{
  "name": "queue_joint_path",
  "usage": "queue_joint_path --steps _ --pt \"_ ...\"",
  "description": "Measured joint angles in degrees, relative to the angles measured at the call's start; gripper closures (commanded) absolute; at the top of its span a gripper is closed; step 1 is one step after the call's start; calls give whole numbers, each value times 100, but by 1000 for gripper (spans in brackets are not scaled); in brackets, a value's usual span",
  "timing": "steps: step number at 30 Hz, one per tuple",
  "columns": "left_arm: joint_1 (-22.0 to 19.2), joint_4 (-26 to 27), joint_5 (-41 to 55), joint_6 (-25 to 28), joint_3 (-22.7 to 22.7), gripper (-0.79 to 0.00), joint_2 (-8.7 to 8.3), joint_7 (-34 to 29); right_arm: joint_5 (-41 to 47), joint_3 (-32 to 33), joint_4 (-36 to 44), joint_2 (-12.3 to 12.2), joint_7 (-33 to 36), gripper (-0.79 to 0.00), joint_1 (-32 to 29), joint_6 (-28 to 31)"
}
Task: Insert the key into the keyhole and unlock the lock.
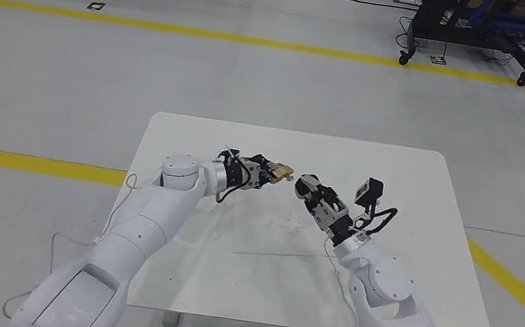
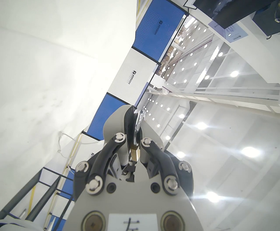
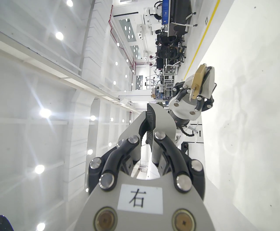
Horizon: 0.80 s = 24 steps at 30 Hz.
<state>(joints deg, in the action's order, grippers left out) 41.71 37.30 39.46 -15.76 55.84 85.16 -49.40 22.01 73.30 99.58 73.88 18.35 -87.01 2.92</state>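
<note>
Lock (image 3: 198, 79), a brass padlock, is held up off the white table (image 1: 410, 194) by the left gripper (image 2: 137, 122). The gripper's fingers (image 2: 116, 124) pinch it from both sides, and the silver shackle (image 2: 140, 119) runs between them toward the fingertips. A small silvery key (image 3: 193, 93) appears to stick out of one end of the brass body. The right gripper (image 3: 150, 110) sits just beside the lock, apart from the key, its ridged pads (image 3: 151, 119) pressed together. Both grippers hang above the middle of the table. Beyond its far edge a yellow floor line (image 1: 260, 40) runs across, and farther off stands a dark wheeled frame (image 1: 472, 37).
</note>
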Motion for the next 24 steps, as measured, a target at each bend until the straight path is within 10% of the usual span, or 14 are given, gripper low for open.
queue_joint_path --steps 21,22,23,24 --pt "-120 -235 249 -110 52 0 62 -362 -872 -661 -1364 216 -1029 0 903 947" --pt "-121 -210 207 -3 51 0 61 -339 -814 -641 -1321 215 -988 -222 868 1000" --pt "-120 -164 131 195 52 0 56 -299 -681 -597 -1243 209 -876 -720 805 1072" --pt "-112 -126 72 364 57 0 51 -267 -573 -546 -1177 200 -773 -785 752 1126"
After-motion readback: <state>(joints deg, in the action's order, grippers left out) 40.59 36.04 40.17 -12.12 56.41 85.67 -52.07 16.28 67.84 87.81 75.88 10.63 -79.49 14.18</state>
